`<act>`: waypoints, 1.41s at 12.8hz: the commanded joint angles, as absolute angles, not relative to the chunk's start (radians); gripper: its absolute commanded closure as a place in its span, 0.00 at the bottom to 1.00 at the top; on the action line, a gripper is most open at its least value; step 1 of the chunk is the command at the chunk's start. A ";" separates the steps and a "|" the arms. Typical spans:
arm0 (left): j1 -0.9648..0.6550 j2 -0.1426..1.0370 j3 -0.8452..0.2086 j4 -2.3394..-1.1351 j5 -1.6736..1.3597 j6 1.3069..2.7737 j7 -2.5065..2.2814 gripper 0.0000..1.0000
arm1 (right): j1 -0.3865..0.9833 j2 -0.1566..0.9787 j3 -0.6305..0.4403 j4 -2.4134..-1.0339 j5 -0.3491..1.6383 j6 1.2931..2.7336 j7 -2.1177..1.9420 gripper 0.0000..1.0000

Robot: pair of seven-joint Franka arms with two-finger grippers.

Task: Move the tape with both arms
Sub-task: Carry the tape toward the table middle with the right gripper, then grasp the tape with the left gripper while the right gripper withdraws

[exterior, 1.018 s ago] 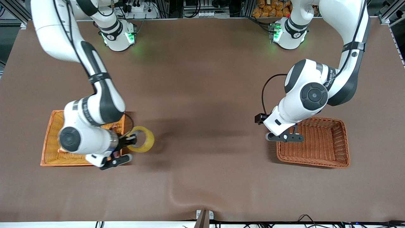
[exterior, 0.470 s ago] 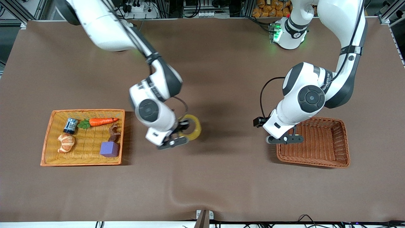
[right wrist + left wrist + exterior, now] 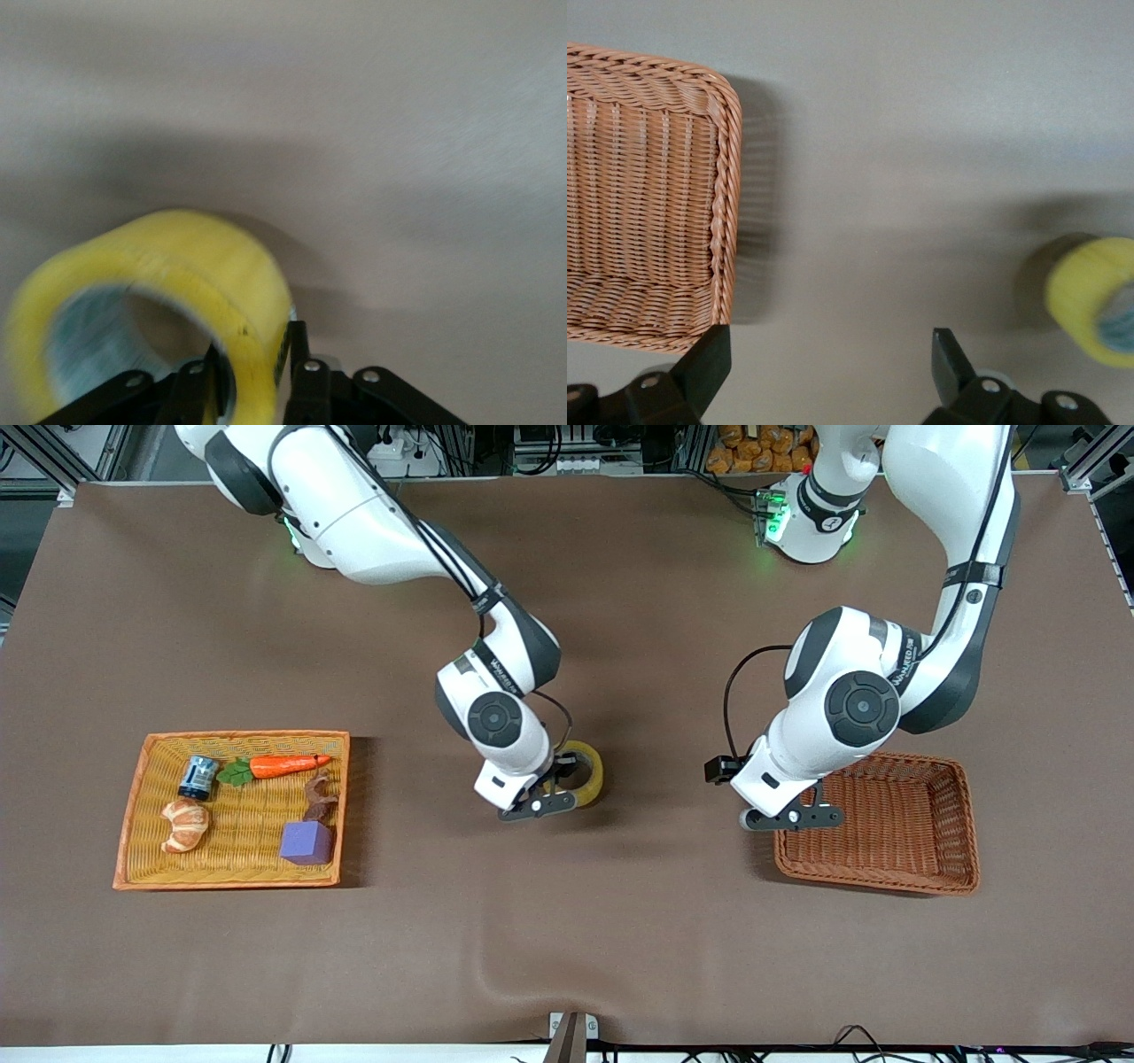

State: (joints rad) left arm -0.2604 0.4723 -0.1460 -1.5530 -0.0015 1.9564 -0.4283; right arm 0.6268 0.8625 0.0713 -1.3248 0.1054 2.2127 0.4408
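Observation:
The tape (image 3: 592, 776), a yellow ring with a pale core, is held roughly flat over the middle of the table. My right gripper (image 3: 560, 781) is shut on the tape's wall. In the right wrist view one finger is inside the ring and one outside, with the gripper (image 3: 252, 382) around the tape (image 3: 168, 266). My left gripper (image 3: 781, 806) is open and empty, well above the table at the brown basket's edge. In the left wrist view the gripper (image 3: 831, 372) shows bare table between its fingers (image 3: 948, 359), and the tape (image 3: 1097, 299) is farther off.
An empty brown wicker basket (image 3: 961, 824) stands toward the left arm's end; it also shows in the left wrist view (image 3: 725, 204). An orange wicker tray (image 3: 131, 815) toward the right arm's end holds a carrot (image 3: 283, 765), a can (image 3: 198, 777), a croissant (image 3: 184, 824) and a purple cube (image 3: 306, 842).
My right arm has carried the tape from beside the orange tray to over the table's middle, toward the left gripper. The left arm has stayed almost still.

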 commanded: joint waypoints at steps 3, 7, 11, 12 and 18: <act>-0.265 0.491 -0.144 -1.551 -0.014 1.973 -0.443 0.00 | 0.632 0.836 0.060 -1.316 0.107 2.200 0.544 0.00; -0.325 0.497 -0.144 -1.554 -0.009 1.985 -0.602 0.00 | 0.569 0.689 -0.001 -1.328 0.068 2.048 0.500 0.00; -0.429 0.541 -0.144 -1.551 -0.009 2.071 -0.760 0.00 | 0.416 0.539 -0.035 -1.394 0.044 1.909 0.251 0.00; -0.467 0.557 -0.144 -1.548 -0.012 2.092 -0.809 0.00 | 0.370 0.517 -0.034 -1.397 0.044 1.858 0.160 0.00; -0.598 0.681 -0.138 -1.543 0.000 2.273 -1.049 0.00 | 0.098 0.340 -0.034 -1.445 0.057 1.778 -0.140 0.00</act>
